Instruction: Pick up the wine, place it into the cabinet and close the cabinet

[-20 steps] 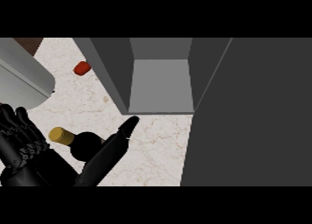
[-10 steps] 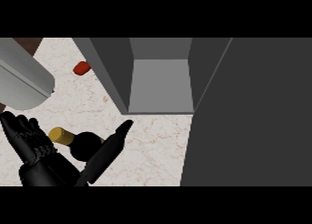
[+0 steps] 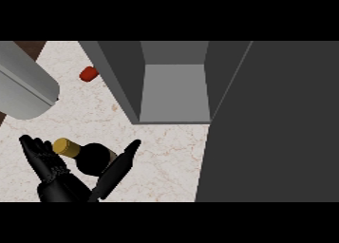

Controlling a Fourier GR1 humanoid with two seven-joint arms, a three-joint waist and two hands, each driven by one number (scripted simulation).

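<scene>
Wine (image 3: 93,159) stands on the counter (image 3: 164,142), flanked by the spread fingers and thumb of the open right hand (image 3: 56,182), not yet grasped. Beyond, the cabinet (image 3: 173,90) gapes open; lifting, placing and closing all appear outstanding.
</scene>
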